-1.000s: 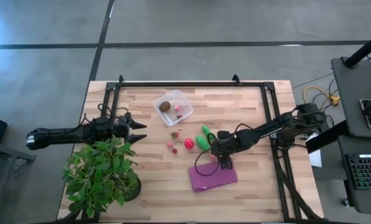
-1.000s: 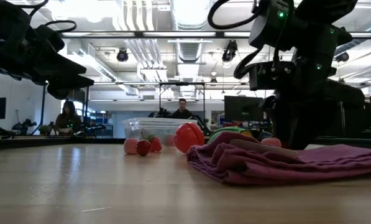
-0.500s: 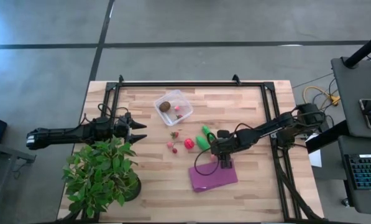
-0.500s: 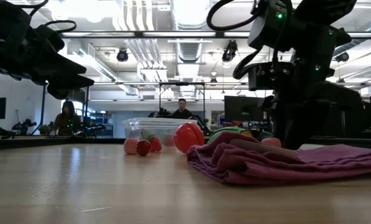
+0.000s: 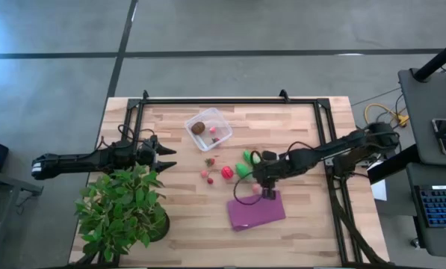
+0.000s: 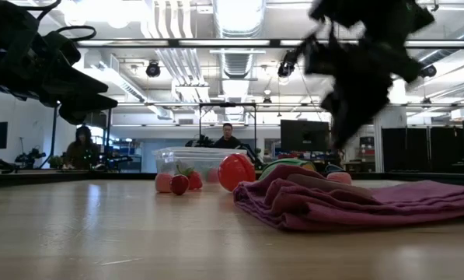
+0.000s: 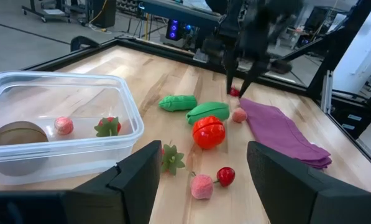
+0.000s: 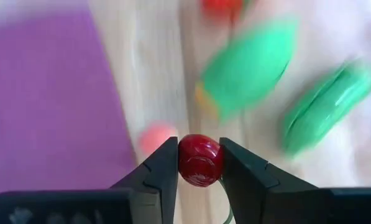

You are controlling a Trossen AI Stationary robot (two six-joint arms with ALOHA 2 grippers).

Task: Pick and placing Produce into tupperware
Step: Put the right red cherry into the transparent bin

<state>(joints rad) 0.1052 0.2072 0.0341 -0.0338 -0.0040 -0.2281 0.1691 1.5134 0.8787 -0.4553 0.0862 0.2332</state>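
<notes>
No text, label, brand or number can be read anywhere.

Tupperware (image 5: 209,128) lies behind the produce (image 5: 227,172) (cloth (image 5: 255,211) nearest front).

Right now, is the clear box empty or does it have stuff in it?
Not empty. The clear tupperware holds a brown ball, a pink berry and a strawberry.

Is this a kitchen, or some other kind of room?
Probably not a kitchen. It looks like a robot lab or workshop: a wooden table in a black frame, exposed ceiling ducts, a monitor and a seated person behind. The food is toys, like the red tomato.
</notes>
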